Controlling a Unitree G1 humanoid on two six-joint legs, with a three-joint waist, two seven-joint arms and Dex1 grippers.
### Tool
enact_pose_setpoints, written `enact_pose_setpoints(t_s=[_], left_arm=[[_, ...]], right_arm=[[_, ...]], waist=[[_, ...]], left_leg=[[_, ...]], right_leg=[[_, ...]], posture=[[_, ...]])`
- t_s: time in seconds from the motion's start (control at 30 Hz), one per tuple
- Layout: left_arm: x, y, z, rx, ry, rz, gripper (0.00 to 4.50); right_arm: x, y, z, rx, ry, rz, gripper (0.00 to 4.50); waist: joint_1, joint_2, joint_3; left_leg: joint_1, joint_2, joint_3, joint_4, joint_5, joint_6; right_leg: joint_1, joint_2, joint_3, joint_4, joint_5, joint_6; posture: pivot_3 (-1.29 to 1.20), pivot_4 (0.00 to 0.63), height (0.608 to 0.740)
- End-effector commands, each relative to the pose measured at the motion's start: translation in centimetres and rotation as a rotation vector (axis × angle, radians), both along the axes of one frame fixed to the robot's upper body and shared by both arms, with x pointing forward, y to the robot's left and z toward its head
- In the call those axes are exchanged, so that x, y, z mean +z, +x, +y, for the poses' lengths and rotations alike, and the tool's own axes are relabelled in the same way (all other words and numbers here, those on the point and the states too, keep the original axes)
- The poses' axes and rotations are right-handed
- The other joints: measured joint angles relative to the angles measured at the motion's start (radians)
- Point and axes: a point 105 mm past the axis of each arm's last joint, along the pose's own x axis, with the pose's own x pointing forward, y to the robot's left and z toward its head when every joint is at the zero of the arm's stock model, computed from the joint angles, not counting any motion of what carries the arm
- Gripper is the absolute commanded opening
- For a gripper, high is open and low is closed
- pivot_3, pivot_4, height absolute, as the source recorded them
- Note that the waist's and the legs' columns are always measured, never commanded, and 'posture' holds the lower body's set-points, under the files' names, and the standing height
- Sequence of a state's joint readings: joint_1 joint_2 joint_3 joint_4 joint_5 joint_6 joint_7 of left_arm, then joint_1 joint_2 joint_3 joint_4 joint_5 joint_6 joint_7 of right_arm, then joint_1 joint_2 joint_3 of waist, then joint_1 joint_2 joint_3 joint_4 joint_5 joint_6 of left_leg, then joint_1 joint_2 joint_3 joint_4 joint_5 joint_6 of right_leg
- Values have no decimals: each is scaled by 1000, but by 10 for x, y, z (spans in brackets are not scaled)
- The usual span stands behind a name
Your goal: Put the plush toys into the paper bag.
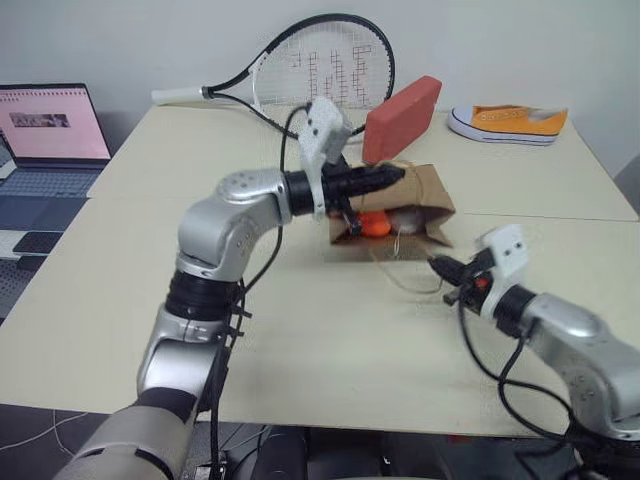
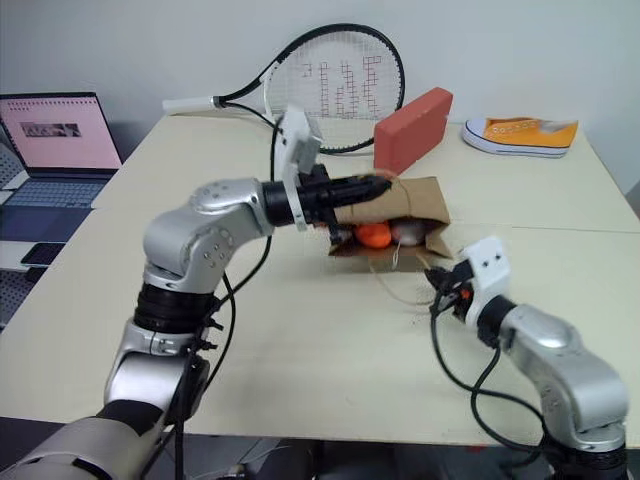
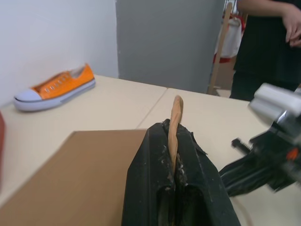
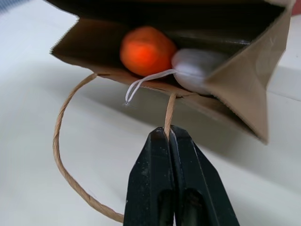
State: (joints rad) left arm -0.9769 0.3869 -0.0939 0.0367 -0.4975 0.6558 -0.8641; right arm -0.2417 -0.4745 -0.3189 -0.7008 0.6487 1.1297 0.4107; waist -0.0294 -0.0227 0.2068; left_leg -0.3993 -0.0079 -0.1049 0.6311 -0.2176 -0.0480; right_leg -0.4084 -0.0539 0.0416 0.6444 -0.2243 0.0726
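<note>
Brown paper bag point(image 1: 425, 190) on its side, orange carrot point(image 4: 146, 50) and white egg point(image 4: 200, 66) inside.

1. The two eye views look forward and down from the head over the table point(image 1: 330, 330), side by side, taking in both arms, the paper bag point(image 1: 425, 190) and the far wall
2. The left wrist view looks level along the left gripper point(image 3: 175, 141) over the bag toward the sneaker point(image 3: 54, 87)
3. The right wrist view sits close, facing the bag's open mouth past the right gripper point(image 4: 169, 136)
4. All four share the bag
</note>
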Motion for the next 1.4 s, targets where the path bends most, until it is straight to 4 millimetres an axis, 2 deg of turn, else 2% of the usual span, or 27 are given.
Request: enact_pose_setpoints(t_s=[0.03,0.13,0.27,0.43,0.57,0.73,1.07,1.2,1.4], left_arm=[[28,3,9,3,-1,-109,0],[41,4,7,-25,22,-151,0],[43,5,-4,-73,41,-154,0],[49,2,-22,-135,32,-137,0],[52,1,-28,-170,47,-118,0],[55,7,-35,-175,63,-102,0],[29,24,-57,-183,83,-45,0],[30,9,-58,-278,62,-22,906],[34,6,-43,-289,43,-15,2793]], right_arm=[[33,-11,-12,27,43,-40,17],[55,-19,-20,71,78,-47,17],[73,-24,-31,84,85,-41,17],[82,-37,-29,157,111,15,17],[89,-45,-27,179,128,72,17],[104,-42,-32,137,165,94,17],[88,-16,-38,11,162,120,17],[90,-19,-35,36,156,107,973],[99,-24,-47,32,98,70,3205]], waist=[[0,0,0],[1,0,0],[3,0,0],[2,0,0],[0,0,0],[-4,-1,1],[-1,-1,1],[-2,-1,1],[-2,-1,1]], left_leg=[[0,0,0,0,0,0],[0,0,0,0,0,0],[0,0,0,-1,0,0],[-1,0,0,0,0,0],[-1,0,1,-1,0,1],[-1,0,3,0,0,1],[-3,0,2,0,0,1],[-3,0,2,-1,0,1],[-3,0,3,-1,0,1]], right_leg=[[0,0,0,0,0,0],[0,0,0,0,0,0],[0,0,0,0,0,-1],[0,0,0,0,0,-1],[-1,0,0,0,-1,-1],[-1,0,2,0,-1,-1],[-2,0,2,-1,-1,-1],[-3,0,2,-1,-1,-1],[-3,0,2,-1,-1,-1]], posture=[[0,150,740],[0,150,740],[0,150,740],[0,150,740],[0,150,740],[0,150,740],[0,150,740],[0,150,740],[0,150,740]])
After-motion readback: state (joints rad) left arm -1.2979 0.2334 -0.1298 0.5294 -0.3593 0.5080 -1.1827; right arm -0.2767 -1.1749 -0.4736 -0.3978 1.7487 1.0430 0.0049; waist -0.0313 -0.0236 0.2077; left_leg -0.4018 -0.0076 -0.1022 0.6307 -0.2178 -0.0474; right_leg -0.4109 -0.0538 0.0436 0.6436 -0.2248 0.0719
